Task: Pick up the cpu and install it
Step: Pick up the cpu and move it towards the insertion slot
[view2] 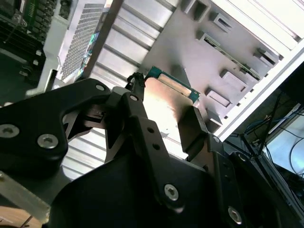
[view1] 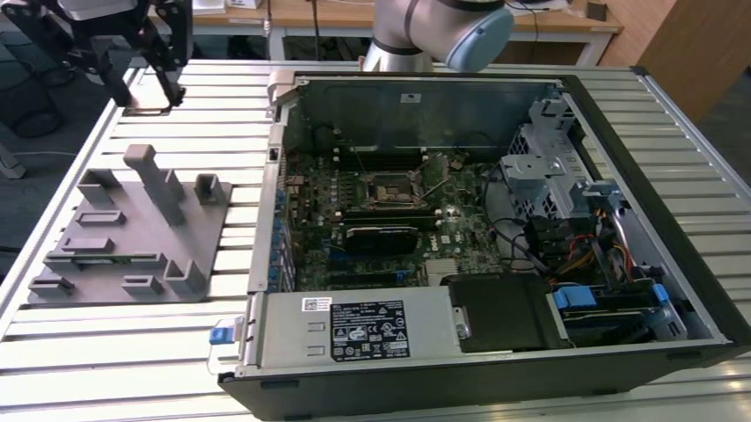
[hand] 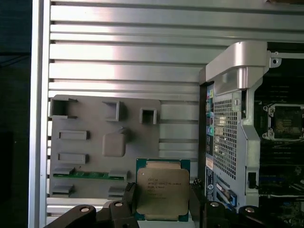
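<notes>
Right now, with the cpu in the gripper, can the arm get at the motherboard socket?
Probably yes. The gripper holds the cpu above the table beside the case, whose side is open; in the exterior view nothing lies over the socket.

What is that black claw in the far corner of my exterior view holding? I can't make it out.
Observer: In the first wrist view the gripper is shut on the cpu, a flat square chip with a silvery top.
Operator: How is it gripped?
Observer: By two opposite edges, one of the fingers on each side.
Operator: Is anything lying in that grey tray?
Observer: Yes, a thin green strip lies in a slot of the fixture tray.
</notes>
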